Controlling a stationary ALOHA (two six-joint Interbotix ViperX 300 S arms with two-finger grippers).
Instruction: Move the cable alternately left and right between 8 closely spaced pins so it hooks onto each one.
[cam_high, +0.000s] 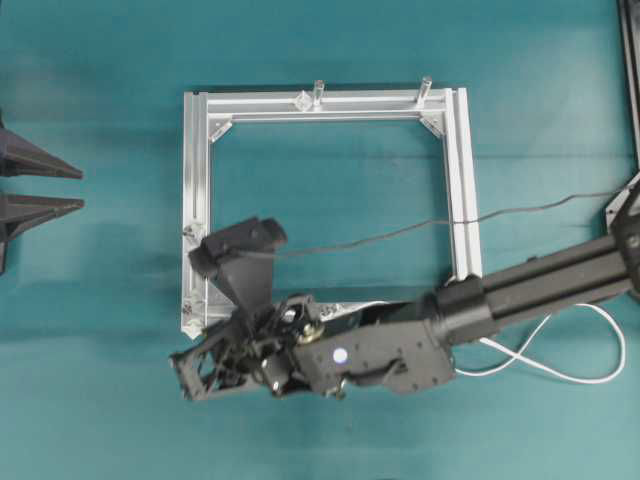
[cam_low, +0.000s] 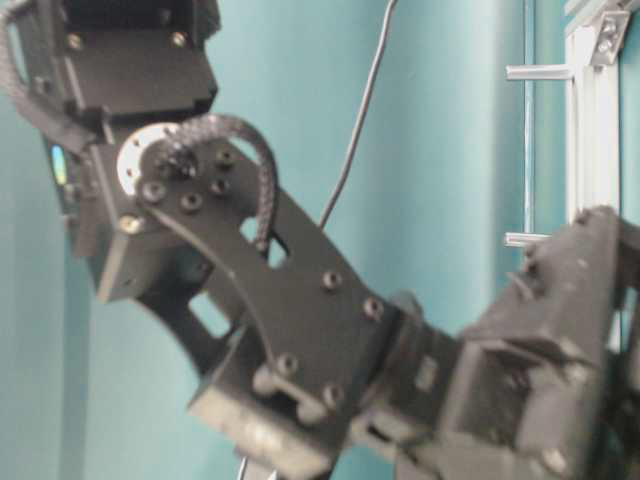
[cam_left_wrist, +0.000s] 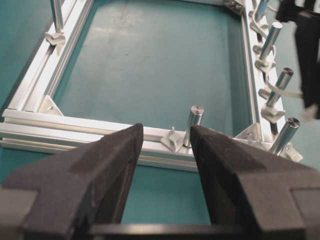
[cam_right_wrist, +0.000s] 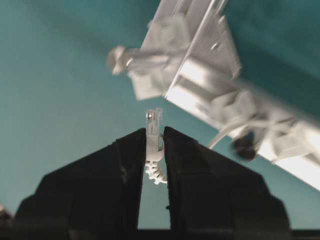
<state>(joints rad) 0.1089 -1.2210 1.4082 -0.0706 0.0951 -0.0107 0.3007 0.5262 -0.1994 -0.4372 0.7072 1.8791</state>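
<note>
Teal table (cam_high: 100, 400) fills every view, and on it lies the square aluminium frame (cam_high: 196, 200), its near rail largely covered in the overhead view by the right arm (cam_high: 540, 280), which reaches in from the right edge and across to the frame's lower-left corner. The left end effector (cam_left_wrist: 166, 150) hangs well back from the work with its padded fingers spread and nothing between them; it only looks on at the frame from the left side. The right end effector (cam_right_wrist: 155, 145) is clenched on the cable (cam_right_wrist: 154, 150), pinching it just behind the pale plug (cam_right_wrist: 154, 120), which sticks out past the fingertips. Behind the arm the white cord trails off in loose loops on the table at the lower right of the overhead view. In the left wrist view, several of the pins (cam_left_wrist: 272, 112) along the right-hand rail already show the white cord passing around them, though how many are hooked cannot be counted there. From the right wrist view, the plug points along the fingers toward the rail, whose long axis runs slantwise from upper left to lower right; the nearest stud sits just beyond and slightly left of the tip, apart from it. I judge the coming move belongs to the right arm alone: carry the tip past that stud to its far side.
</note>
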